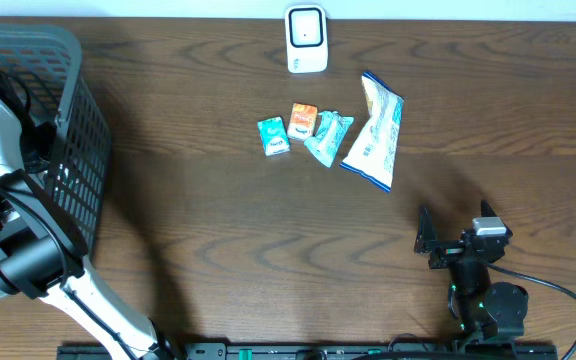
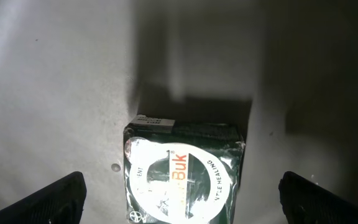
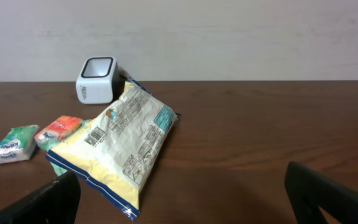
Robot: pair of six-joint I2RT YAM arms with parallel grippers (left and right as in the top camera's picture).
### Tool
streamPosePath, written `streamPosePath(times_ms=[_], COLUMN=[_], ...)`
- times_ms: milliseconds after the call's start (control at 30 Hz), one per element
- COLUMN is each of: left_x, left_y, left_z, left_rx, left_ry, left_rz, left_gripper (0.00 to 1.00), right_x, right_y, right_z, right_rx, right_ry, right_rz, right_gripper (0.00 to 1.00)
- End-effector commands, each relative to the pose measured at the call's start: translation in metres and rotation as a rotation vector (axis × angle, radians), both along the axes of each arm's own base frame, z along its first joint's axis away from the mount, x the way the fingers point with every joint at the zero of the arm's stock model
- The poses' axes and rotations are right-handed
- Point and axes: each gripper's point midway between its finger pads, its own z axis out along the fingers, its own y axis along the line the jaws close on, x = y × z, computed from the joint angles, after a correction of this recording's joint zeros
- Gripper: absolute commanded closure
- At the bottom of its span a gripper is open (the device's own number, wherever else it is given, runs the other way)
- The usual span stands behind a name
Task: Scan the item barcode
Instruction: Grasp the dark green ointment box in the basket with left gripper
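- Nearest the left wrist lens: box [image 2: 182,177], flat on the basket [image 2: 55,93] floor, round white label up, lower end cut off by the frame edge, so long axis not readable.
- Straight above: left gripper [image 2: 180,186], spread to full width and holding nothing, one finger well out to each side of the box, no contact.
- Judged the item for scanning: lies directly below and between those fingers, turned only slightly off square to them. Calls for a plain descent and a squeeze across the two side faces.
- Small pale sticker [image 2: 155,122] along the far top edge of the box, possibly the barcode; too small to tell.
- From overhead: basket at the left edge of the surface [image 1: 218,260], scanner [image 1: 306,40] well apart, at the far middle. Means a lift over the basket wall, then a carry rightward and away.
- Right gripper [image 3: 182,180] likewise spread wide and empty, low at the front right of the surface, facing a bag [image 3: 126,149] lying ahead and to the left, long axis running from beside the scanner back toward the gripper, printed barcode face up.
- Nearer arm for the box: left, by far. Nearer for the bag: right.
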Motion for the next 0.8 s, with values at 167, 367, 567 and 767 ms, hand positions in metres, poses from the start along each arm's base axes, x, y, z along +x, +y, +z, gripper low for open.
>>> streamPosePath(times_ms=[167, 367, 567, 767], left_x=[-0.012, -0.013, -0.018, -0.025], left_y=[-0.003, -0.003, -0.005, -0.010], left_z=[-0.026, -0.029, -0.036, -0.048], left_rx=[-0.014, -0.015, -0.022, -0.032], left_ry=[0.034, 0.032, 0.042, 0.060], left_rz=[0.068, 0.087, 0.106, 0.106], left_gripper=[0.02, 0.02, 0.02, 0.09], right_x=[0.000, 0.000, 0.000, 0.000], right_y=[-0.003, -0.003, -0.003, -0.003], right_z=[-0.001, -0.001, -0.001, -0.001], right_rx=[0.013, 0.013, 0.013, 0.013], right_ry=[0.003, 0.003, 0.003, 0.003], right_rz=[-0.014, -0.014, -0.014, -0.014], right_gripper=[0.01, 0.01, 0.01, 0.01])
